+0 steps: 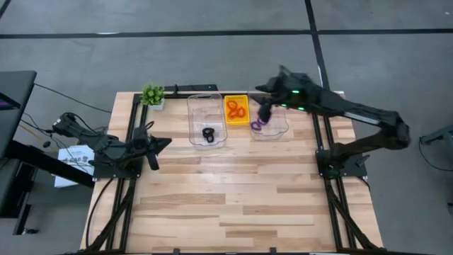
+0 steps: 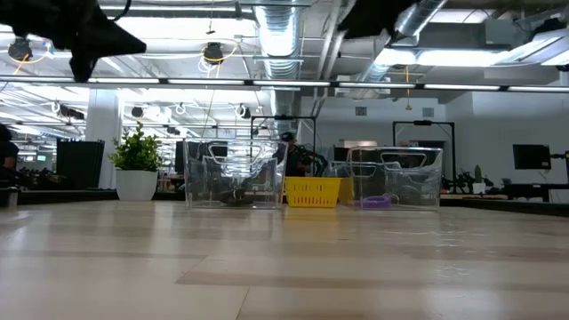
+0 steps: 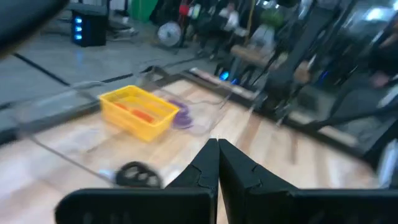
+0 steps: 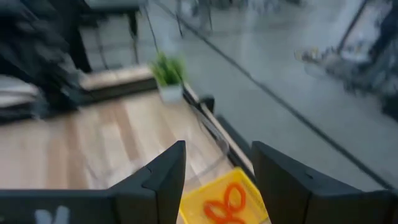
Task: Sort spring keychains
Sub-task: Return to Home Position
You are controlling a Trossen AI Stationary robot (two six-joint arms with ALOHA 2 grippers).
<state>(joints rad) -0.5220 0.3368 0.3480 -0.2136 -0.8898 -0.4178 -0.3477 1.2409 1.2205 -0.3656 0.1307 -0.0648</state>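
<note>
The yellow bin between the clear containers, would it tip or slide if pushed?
Probably slides: the yellow bin looks low and wide, flat on the table. Likely light, holding only orange keychains. Clear containers flanking it would likely stop sideways travel.

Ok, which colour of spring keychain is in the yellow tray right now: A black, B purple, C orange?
C: the orange keychains lie in the yellow tray, while the black keychains sit in the left clear container and the purple keychains in the right clear container.

orange keychains (image 1: 236, 111) | purple keychains (image 1: 259, 125) | black keychains (image 1: 208, 134) | yellow tray (image 1: 236, 98) | green plant (image 1: 153, 93) (white pot (image 1: 157, 105))
</note>
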